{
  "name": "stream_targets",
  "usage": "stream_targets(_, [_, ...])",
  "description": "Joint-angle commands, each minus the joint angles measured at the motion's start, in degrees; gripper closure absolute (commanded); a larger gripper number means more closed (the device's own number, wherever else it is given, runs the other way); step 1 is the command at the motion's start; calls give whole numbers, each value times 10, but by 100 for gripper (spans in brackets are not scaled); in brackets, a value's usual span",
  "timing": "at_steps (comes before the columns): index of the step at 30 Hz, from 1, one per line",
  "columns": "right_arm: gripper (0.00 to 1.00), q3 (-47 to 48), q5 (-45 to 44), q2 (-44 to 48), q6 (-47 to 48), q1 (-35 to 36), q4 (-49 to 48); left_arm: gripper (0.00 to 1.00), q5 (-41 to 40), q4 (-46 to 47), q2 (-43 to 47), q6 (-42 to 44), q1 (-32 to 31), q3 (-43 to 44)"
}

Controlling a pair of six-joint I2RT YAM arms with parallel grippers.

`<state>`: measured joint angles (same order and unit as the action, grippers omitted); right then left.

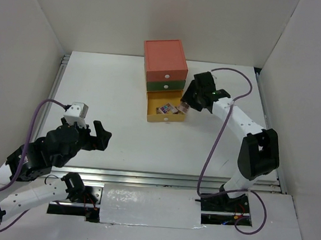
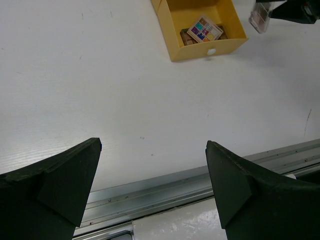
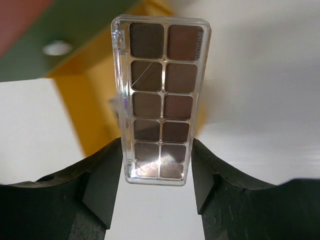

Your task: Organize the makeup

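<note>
So the right gripper (image 3: 156, 146) is pinching a clear-cased brown eyeshadow palette (image 3: 160, 95) by its lower end, one finger on each long edge. The rest of the palette sticks out past the fingertips. It has two columns of brownish pans, and you can see a thin scratch on the lid.

From the top camera, that palette (image 1: 183, 107) sits just beside the right side of the pulled-out yellow drawer (image 1: 164, 119). I honestly can't tell if it's touching the drawer wall. The drawer is the bottom one of a stacked box (image 1: 165, 57), with red on top and green in the middle.

A multicolour palette (image 2: 204, 29) is lying inside the drawer, resting on something brown (image 2: 186, 38) that's too hidden to make out.

The left gripper (image 2: 153, 145) has its fingers spread wide with nothing between them. It's over the white table (image 1: 106, 93) at the near left, well apart from the drawer.
</note>
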<state>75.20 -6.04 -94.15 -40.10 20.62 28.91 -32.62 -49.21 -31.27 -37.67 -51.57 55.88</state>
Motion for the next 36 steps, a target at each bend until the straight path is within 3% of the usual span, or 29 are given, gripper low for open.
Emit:
stream_targets(1, [72, 21, -17, -18, -131, 41, -116, 1, -2, 24, 1, 7, -1, 2])
stream_targets(8, [69, 92, -79, -103, -253, 111, -124, 1, 1, 28, 13, 8, -2, -1])
stream_targets(12, [61, 99, -106, -128, -298, 130, -119, 1, 0, 27, 14, 7, -5, -1])
stream_targets(15, [45, 70, -121, -112, -314, 132, -130, 0, 0, 27, 14, 8, -7, -1])
stream_targets(16, [34, 61, -121, -109, -315, 133, -140, 1, 1, 28, 13, 8, -8, -2])
stream_targets(18, [26, 50, -129, -97, -315, 131, -138, 1, 2, 29, 12, 9, -8, -2])
stream_targets(19, [14, 49, -134, -95, -314, 133, -136, 1, 1, 28, 12, 9, -8, -1])
stream_targets(21, [0, 50, -141, -89, -306, 133, -133, 1, 1, 28, 11, 8, -8, -1])
stream_targets(27, [0, 36, -160, -53, -295, 131, -113, 1, -5, 25, 3, 6, -8, -1])
stream_targets(29, [0, -34, -153, -9, -298, 135, -147, 1, -7, 24, 1, 4, -8, 0])
stream_targets(31, [11, -138, -141, 25, -307, 135, -215, 0, -4, 25, 0, 6, -8, -1])
stream_targets(32, [23, -177, -131, 61, -319, 134, -243, 0, -3, 28, 1, 9, -8, -1])
stream_targets(33, [42, -213, -129, 81, -322, 135, -271, 1, -1, 30, 1, 9, -8, -2])
stream_targets(35, [99, -317, -119, 122, -345, 137, -355, 1, 0, 30, -2, 10, -8, -2])
stream_targets(36, [100, -340, -111, 127, -351, 136, -399, 0, -2, 29, -5, 10, -8, -2])
